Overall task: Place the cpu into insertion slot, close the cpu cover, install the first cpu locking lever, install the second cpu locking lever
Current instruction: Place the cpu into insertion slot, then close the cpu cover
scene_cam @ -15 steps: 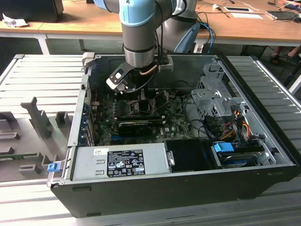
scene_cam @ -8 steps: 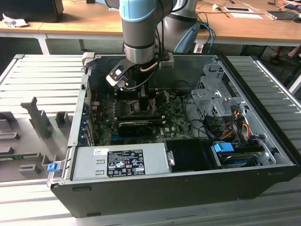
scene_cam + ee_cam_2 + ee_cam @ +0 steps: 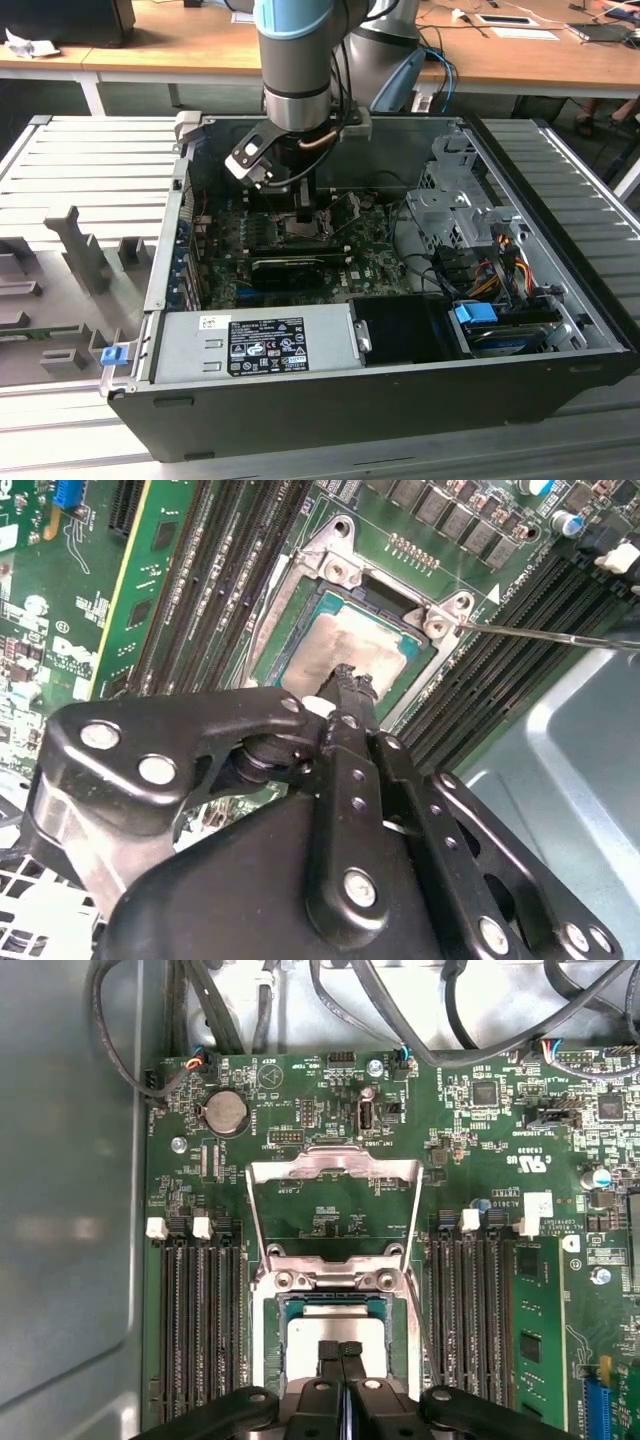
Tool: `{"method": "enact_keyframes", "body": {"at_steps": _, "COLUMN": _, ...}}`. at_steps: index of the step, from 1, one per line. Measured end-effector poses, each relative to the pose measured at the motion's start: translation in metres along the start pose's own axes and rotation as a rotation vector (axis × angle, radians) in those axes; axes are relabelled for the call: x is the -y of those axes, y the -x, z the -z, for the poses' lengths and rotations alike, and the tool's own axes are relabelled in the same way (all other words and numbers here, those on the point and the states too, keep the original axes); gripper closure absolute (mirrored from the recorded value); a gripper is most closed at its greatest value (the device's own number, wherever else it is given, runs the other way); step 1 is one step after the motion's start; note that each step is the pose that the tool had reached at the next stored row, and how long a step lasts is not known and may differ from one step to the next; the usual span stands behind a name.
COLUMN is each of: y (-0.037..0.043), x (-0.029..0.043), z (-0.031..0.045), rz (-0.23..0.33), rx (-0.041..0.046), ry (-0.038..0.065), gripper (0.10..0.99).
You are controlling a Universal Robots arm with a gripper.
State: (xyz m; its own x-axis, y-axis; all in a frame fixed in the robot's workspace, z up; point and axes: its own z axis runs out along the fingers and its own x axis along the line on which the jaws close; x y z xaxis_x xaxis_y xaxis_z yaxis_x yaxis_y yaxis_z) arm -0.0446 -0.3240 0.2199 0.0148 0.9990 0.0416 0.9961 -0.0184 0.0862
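The cpu (image 3: 308, 1338) (image 3: 345, 640), a flat square chip with a dull silvery face, lies in the insertion slot (image 3: 335, 1305) (image 3: 385, 590) on the green board. My gripper (image 3: 341, 1352) (image 3: 352, 677) (image 3: 303, 212) is shut, its two fingertips pressed together and resting on or just above the middle of the chip's face. The cpu cover (image 3: 335, 1165), a silver frame with a large square cut-out, is swung open and back from the slot on its hinge. A thin lever wire (image 3: 560, 637) runs out from one corner of the slot.
Rows of black memory slots (image 3: 200, 1330) (image 3: 470, 1320) flank the socket. A black expansion card (image 3: 300, 265) lies near the front, with the power supply (image 3: 255, 345) in front of it. The drive cage (image 3: 450, 210) and cables (image 3: 400, 1020) stand at the exterior view's right. The case wall (image 3: 60, 1210) is close.
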Motion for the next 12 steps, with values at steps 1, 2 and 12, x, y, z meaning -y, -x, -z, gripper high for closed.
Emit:
{"method": "enact_keyframes", "body": {"at_steps": 1, "y": 0.0, "x": 0.0002, "z": 0.0003, "rz": 0.0, "rx": -0.0003, "ry": 0.0, "gripper": 0.98}}
{"method": "enact_keyframes", "body": {"at_steps": 2, "y": 0.0, "x": 0.0002, "z": 0.001, "rz": 0.0, "rx": 0.0001, "ry": 0.0, "gripper": 0.98}}
{"method": "enact_keyframes", "body": {"at_steps": 12, "y": 0.001, "x": -0.0112, "z": 0.0028, "rz": -0.001, "rx": -0.0029, "ry": -0.009, "gripper": 0.98}}
